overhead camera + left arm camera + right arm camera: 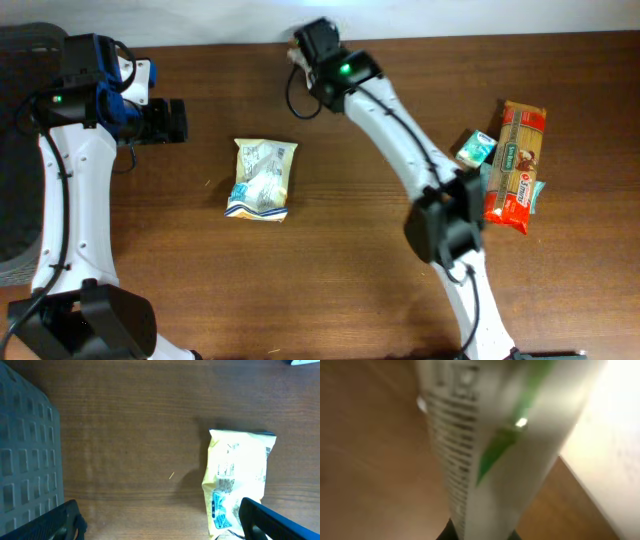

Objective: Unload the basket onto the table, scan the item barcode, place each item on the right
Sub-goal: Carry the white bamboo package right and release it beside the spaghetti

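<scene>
Gripping a white-and-green packet (495,460), right hand (303,47) clamped tight; left hand (157,519) spread wide, empty.

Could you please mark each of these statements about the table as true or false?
1. The left gripper is open and holds nothing. True.
2. The snack packet is clamped between the left gripper's fingers. False: it lies flat on the table, apart from that gripper.
3. The right gripper is shut on a white-and-green item. True.
4. The pasta packet lies on the left arm's side. False: it lies on the right arm's side, beside a small green box.
</scene>
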Tool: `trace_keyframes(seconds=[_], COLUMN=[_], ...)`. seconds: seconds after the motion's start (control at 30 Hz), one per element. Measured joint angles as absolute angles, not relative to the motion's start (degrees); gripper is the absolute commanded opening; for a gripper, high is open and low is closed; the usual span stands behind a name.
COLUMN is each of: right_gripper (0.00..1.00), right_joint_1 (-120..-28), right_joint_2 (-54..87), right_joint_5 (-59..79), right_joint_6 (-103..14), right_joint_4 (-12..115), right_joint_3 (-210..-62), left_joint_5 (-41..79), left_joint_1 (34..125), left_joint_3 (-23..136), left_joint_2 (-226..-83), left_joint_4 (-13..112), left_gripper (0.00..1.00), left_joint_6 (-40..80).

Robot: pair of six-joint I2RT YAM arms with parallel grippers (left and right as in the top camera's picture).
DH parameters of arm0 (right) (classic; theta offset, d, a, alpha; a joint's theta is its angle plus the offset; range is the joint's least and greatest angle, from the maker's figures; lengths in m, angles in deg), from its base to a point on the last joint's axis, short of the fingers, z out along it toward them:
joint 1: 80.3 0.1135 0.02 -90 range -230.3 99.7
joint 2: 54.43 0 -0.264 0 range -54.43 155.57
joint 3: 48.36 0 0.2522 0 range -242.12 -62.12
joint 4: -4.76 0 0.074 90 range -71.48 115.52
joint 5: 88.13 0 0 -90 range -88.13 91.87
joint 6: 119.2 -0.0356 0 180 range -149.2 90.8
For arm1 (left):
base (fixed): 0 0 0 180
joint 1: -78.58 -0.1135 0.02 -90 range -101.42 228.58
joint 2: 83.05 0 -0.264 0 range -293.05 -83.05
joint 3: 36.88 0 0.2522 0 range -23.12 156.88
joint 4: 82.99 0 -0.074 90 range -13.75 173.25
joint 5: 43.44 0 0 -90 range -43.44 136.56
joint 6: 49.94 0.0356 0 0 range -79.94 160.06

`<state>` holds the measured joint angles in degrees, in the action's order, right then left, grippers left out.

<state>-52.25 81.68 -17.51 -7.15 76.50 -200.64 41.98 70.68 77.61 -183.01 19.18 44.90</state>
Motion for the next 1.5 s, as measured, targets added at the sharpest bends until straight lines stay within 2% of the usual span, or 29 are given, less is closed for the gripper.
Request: trace_keyframes(seconds=[0.07,0.17,0.3,0.57,0.8,0.87,0.9,0.93,1.0,1.07,1.17,1.3,1.4,1.5], right_gripper=[0.04,0.04,0.04,0.04,0.08,0.21,0.33,0.4,0.44,0.44,0.36,0.34,0.35,0.44], right_joint_1=[-52.53,-54.85,-66.48,-84.71,-91.48,-91.7,-91.87,-91.98,-92.07,-92.16,-92.18,-92.22,-91.96,-88.92], right_joint_2=[67.7,58.63,58.25,61.16,61.27,61.27,61.27,61.27,61.25,61.25,61.25,61.25,61.23,60.9], right_joint_5=[-9.2,-3.54,-1.01,3.76,6.07,6.27,6.51,6.62,7.12,7.12,7.12,8.96,12.59,16.09], right_joint_6=[-19.44,-26.08,-31.9,-38.32,-39.83,-39.96,-40.03,-40.18,-40.35,-40.42,-40.53,-40.62,-40.35,-39.3], right_joint_4=[88.32,101.63,115.49,103.16,91.19,90.35,90.35,90.35,90.2,90.2,90.18,93.39,101.72,104.87], right_joint_3=[-200.97,-201.8,-201.04,-172.88,-157.23,-155.2,-154.98,-154.98,-154.98,-154.98,-154.98,-156.08,-166.41,-176.16], left_joint_5=[42.02,42.0,42.02,42.02,42.0,42.0,42.02,42.0,42.02,42.0,42.02,42.02,42.02,42.0], left_joint_1=[70.68,70.68,70.68,70.68,70.68,70.68,70.68,70.68,70.68,70.68,70.68,70.68,70.68,70.68], left_joint_3=[77.61,77.61,77.61,77.61,77.63,77.61,77.61,77.61,77.61,77.61,77.63,77.61,77.61,77.61], left_joint_2=[-183.01,-183.01,-183.01,-183.01,-183.01,-183.01,-183.01,-183.01,-183.01,-183.01,-183.01,-183.01,-183.01,-183.01], left_joint_4=[19.24,19.35,19.22,19.27,19.27,19.29,19.24,19.24,19.24,19.27,19.24,19.27,19.2,19.24], left_gripper=[0.99,0.99,0.99,0.99,0.99,0.99,0.99,0.99,0.99,0.99,0.99,0.99,0.99,0.99], left_joint_6=[44.92,44.92,44.92,44.92,44.92,44.92,44.92,44.9,44.92,44.92,44.92,44.92,44.92,44.9])
